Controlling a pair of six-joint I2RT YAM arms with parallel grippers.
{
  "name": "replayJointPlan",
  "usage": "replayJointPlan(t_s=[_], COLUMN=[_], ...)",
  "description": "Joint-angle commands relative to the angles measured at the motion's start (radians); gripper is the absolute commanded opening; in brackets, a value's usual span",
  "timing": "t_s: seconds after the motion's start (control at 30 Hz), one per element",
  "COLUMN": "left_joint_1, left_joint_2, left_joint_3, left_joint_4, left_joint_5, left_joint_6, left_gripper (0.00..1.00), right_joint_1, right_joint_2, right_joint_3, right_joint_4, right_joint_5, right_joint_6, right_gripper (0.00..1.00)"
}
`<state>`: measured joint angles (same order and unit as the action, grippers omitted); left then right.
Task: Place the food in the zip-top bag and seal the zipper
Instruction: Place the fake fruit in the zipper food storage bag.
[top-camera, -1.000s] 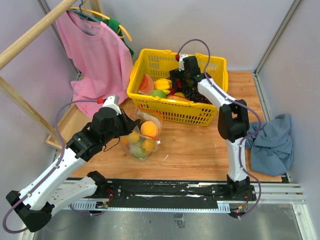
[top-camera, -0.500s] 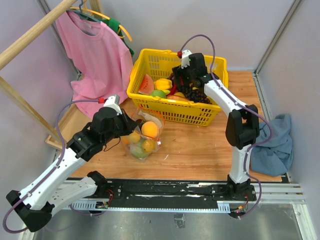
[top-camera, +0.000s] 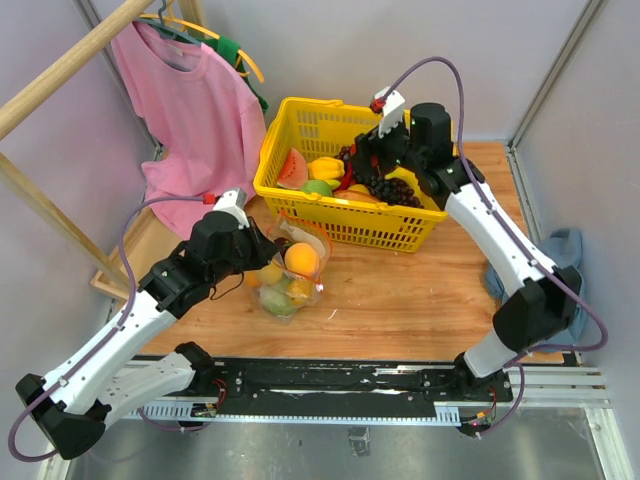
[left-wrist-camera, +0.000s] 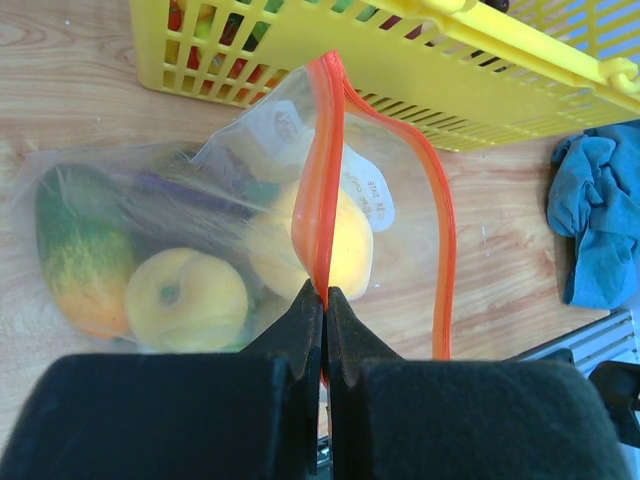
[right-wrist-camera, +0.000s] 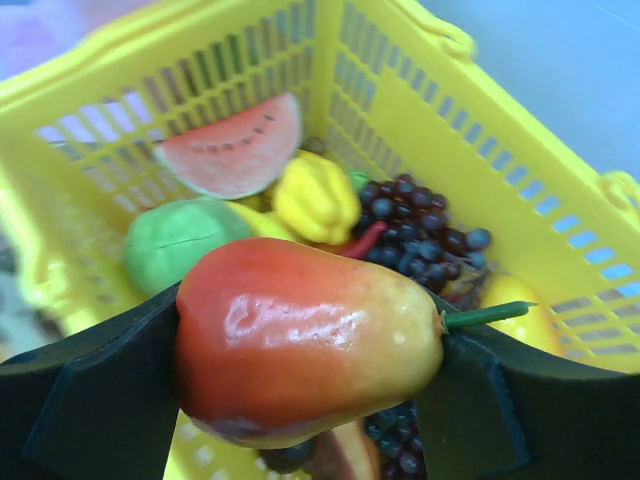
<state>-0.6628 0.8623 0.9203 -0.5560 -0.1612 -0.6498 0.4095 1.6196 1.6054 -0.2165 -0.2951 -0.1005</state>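
Wood table (top-camera: 400, 300) boxed in by pale walls, w/ a pink shirt (top-camera: 190, 110) on a hanger at the far left corner and a blue cloth (left-wrist-camera: 595, 225) bunched at the right edge. Yellow basket (top-camera: 340, 228) sits along the far edge, about mid-table. It's got a watermelon slice (right-wrist-camera: 232, 150), yellow pepper (right-wrist-camera: 315, 195), a green round one (right-wrist-camera: 175, 240) and dark grapes (right-wrist-camera: 425, 225) inside. Zip-top bag (left-wrist-camera: 240, 150) lies just in front of the basket's near left corner, toward the left edge. It already holds an orange (top-camera: 300, 258), a yellow peach-looking one (left-wrist-camera: 187, 297) and a green/orange piece (left-wrist-camera: 80, 260). Left fingers (left-wrist-camera: 322, 305) are pinched tight on one side of the red zipper (left-wrist-camera: 322, 160). The other side of the strip bows away, so the mouth is gaping, def not sealed. Right fingers (top-camera: 375, 160) are up over the basket, spread just wide enough for a red-yellow fruit (right-wrist-camera: 310, 340) w/ a green stem. They're clamped on it from both sides, clear of the stuff below.
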Motion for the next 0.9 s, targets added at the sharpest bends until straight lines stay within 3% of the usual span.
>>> replayJointPlan(t_s=[0.0,0.4,0.5,0.67,0.87], left_joint_1=[0.006,0.006,0.006,0.006,0.006], left_joint_2=[-0.002,-0.013,-0.015,-0.016,-0.017], left_joint_3=[0.045,0.057,0.052,0.051,0.038], left_joint_4=[0.008,0.004,0.009,0.014,0.027], left_joint_5=[0.008,0.022,0.023,0.027,0.06], left_joint_6=[0.028,0.033,0.031,0.029,0.032], left_gripper=[0.0,0.0,0.0,0.0,0.0], right_joint_1=[0.103,0.378,0.435,0.478,0.5], right_joint_2=[-0.1,-0.204,-0.201,-0.186,-0.137], right_joint_3=[-0.089,-0.243,-0.265,-0.294,-0.293], right_joint_4=[-0.015,-0.012,-0.031,-0.026,-0.025], right_joint_5=[-0.127,-0.146,-0.165,-0.239,-0.185], right_joint_6=[-0.087,-0.258,-0.323,-0.35,-0.377], right_gripper=[0.52,0.54,0.6,0.6,0.65])
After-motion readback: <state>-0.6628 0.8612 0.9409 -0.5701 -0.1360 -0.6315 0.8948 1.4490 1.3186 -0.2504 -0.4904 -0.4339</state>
